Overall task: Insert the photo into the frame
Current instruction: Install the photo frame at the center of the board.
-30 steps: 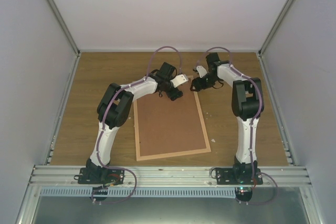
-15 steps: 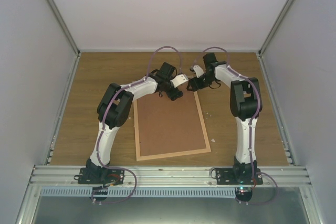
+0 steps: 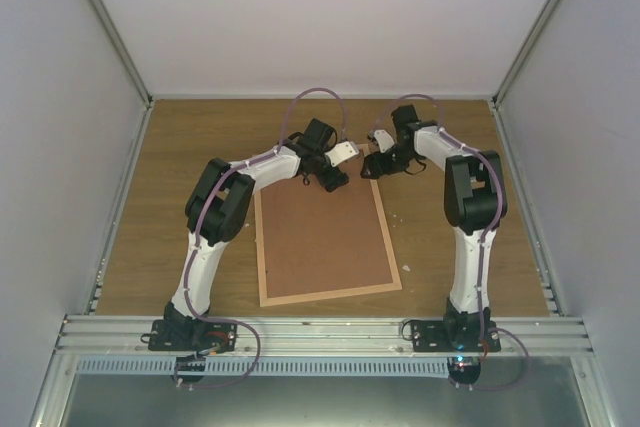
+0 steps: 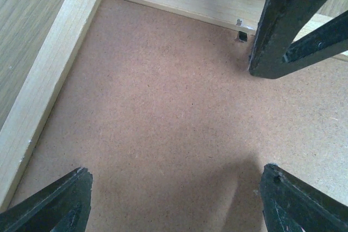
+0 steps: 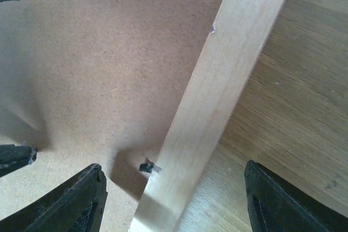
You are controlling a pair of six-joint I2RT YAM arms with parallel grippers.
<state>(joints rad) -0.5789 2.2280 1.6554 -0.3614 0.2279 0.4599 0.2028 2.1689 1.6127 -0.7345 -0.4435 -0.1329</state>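
Lying back-up at mid-table, the frame (image 3: 330, 294) runs lengthwise away from the arm bases, slightly skewed. Board (image 3: 320, 237), plain brown, fills it inside the pale wood rails. Bare table (image 3: 170, 197) on both long sides, wider on the left; a clear strip beyond the far rail up to the back wall. Few white scraps (image 3: 398, 215) just off the right rail.

Both arms reach forward and bend inward, wrists meeting over the frame's far end.

- Left gripper (image 3: 330, 179): over the board just inside the far rail, pointing down. Jaws spread wide, nothing between them; both fingertips sit above brown board. Far-right corner of the frame is up and left in its wrist view.
- Right gripper (image 3: 372, 165): at the far-right corner, near the left one but apart. Jaws wide, empty, straddling the right rail from above, one finger over board, the other over table. Whether the tips touch anything I cannot tell.
- Small dark tab (image 5: 147, 167) sits at the inner edge of the right rail, on the board, between the right fingers.

Surface: wood-grain top, matte. White walls on three sides, metal extrusion along the near edge by the bases.
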